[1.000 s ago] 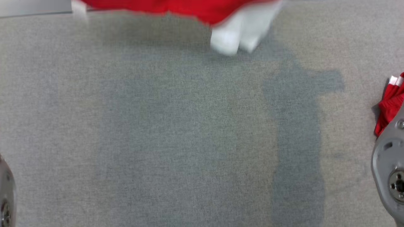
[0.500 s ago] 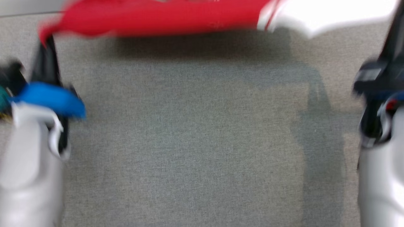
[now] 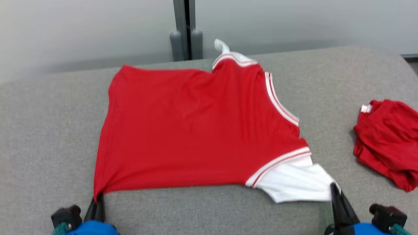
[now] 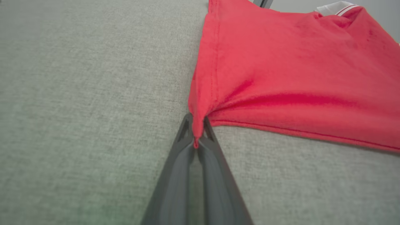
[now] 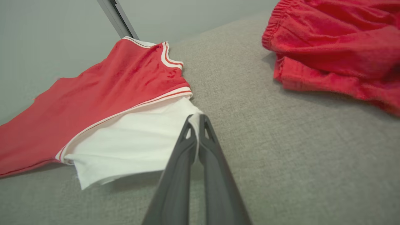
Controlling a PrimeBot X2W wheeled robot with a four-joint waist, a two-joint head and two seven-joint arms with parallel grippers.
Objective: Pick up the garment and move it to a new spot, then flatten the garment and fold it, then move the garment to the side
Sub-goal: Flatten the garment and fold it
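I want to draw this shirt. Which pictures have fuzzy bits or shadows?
Head view: the shirt is fairly sharp, evenly lit, no glare. Left wrist view: the weave of the grey table is crisp, but the left tool blurs toward the bottom edge. Right wrist view: a soft shadow lies under the white sleeve beside the right tool.

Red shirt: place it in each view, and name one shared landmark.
Head view: centre, red shirt spread on grey table.
Left wrist view: shirt upper right, pinched by left gripper.
Right wrist view: shirt left, white sleeve in right gripper.
Shared landmark: dark post behind it.
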